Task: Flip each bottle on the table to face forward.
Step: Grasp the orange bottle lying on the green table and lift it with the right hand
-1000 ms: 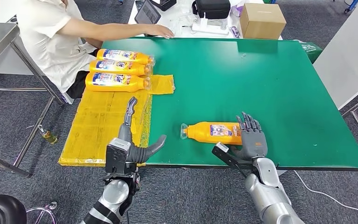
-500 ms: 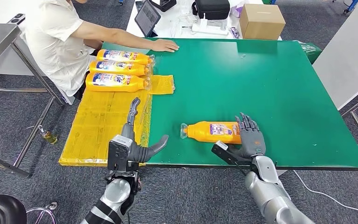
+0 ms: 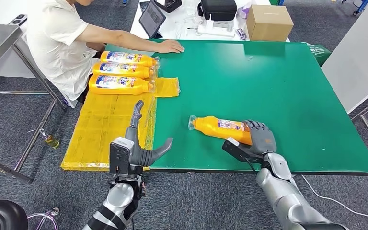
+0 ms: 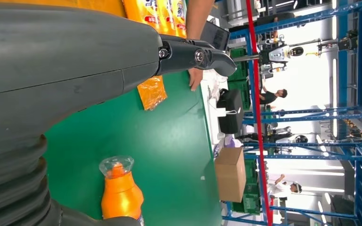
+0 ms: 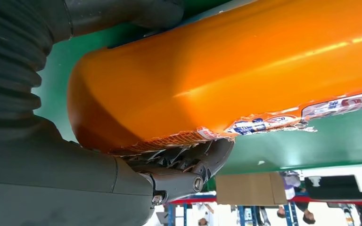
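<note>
An orange bottle (image 3: 220,128) lies on the green table (image 3: 268,86) near its front edge, clear cap (image 3: 191,122) toward the left. My right hand (image 3: 258,140) grips the bottle's base end, fingers curled over it; the right wrist view shows the orange body (image 5: 226,70) pressed against my hand. My left hand (image 3: 141,143) hovers open over the table's front left corner, one finger stretched forward, thumb out to the right. The left wrist view shows the bottle's capped neck (image 4: 118,183). Three more orange bottles (image 3: 120,71) lie side by side at the back left.
A person sits at the back left, one hand (image 3: 170,46) resting on the table's far edge. Yellow sheeting (image 3: 105,124) covers the surface left of the table. A cardboard box (image 3: 268,21), a tablet and a black case stand on a white table behind.
My right hand's fingers have closed over the bottle's base. The bottle has turned slightly, its cap end swinging away from me. The left hand has barely moved.
</note>
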Robot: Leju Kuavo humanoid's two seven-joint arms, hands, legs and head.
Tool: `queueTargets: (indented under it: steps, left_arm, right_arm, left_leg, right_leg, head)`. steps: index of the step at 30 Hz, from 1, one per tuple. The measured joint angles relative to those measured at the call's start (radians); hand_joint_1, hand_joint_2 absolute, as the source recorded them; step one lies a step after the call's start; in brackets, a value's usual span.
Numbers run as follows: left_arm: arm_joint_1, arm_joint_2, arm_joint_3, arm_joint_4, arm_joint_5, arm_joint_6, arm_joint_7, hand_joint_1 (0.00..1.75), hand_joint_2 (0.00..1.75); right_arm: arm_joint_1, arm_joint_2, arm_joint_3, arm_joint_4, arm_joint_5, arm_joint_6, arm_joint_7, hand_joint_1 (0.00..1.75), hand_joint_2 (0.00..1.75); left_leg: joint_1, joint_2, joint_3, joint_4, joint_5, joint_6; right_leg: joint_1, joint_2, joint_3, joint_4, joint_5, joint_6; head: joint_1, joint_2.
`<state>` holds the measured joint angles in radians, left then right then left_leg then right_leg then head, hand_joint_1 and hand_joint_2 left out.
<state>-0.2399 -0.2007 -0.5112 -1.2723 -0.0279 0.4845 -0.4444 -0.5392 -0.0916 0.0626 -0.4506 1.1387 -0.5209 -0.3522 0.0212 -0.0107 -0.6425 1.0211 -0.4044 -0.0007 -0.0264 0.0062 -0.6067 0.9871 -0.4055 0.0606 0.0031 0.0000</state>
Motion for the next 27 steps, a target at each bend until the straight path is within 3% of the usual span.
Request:
queueTargets:
  steps: [3,11,18,24,27]
  left_arm:
    - [-0.006,0.000,0.000,0.000,0.008,0.000,0.000,0.00,1.75]
    - [-0.007,0.000,0.001,0.000,0.046,0.009,-0.006,0.00,1.75]
    - [0.010,0.000,0.001,0.001,0.124,-0.023,0.006,0.00,1.75]
    - [0.028,0.000,-0.002,0.018,0.196,-0.057,0.026,0.00,1.75]
    - [0.031,-0.001,-0.003,0.028,0.275,-0.107,0.076,0.00,1.75]
  right_arm:
    - [-0.003,-0.002,-0.003,0.007,-0.053,0.018,-0.039,1.75,1.75]
    - [0.012,0.026,-0.059,-0.013,-0.320,0.126,-0.255,1.75,1.75]
    - [0.086,0.070,-0.068,-0.126,-0.490,0.133,-0.331,1.75,1.75]
    - [0.163,0.100,-0.040,-0.273,-0.585,0.130,-0.336,1.75,1.75]
    - [0.187,0.107,-0.023,-0.332,-0.637,0.128,-0.341,1.75,1.75]
  left_leg:
    - [0.000,0.000,0.001,0.000,0.000,0.000]
    - [0.000,0.003,0.004,0.000,-0.001,0.000]
    - [0.001,0.002,0.002,0.000,-0.001,0.000]
    - [0.001,0.002,-0.003,0.000,-0.001,0.000]
    - [0.001,0.001,-0.003,0.000,-0.001,0.000]
  right_leg:
    - [0.000,0.000,0.001,0.000,0.000,0.000]
    - [0.001,0.004,0.003,0.000,0.000,0.000]
    - [0.002,0.003,0.002,0.000,0.000,0.000]
    - [0.001,0.003,-0.002,0.000,0.000,0.000]
    - [0.001,0.003,-0.003,0.000,0.000,0.000]
  head:
    - [0.000,0.000]
    - [0.000,0.000]
    - [0.000,0.000]
    - [0.000,0.000]
    - [0.000,0.000]
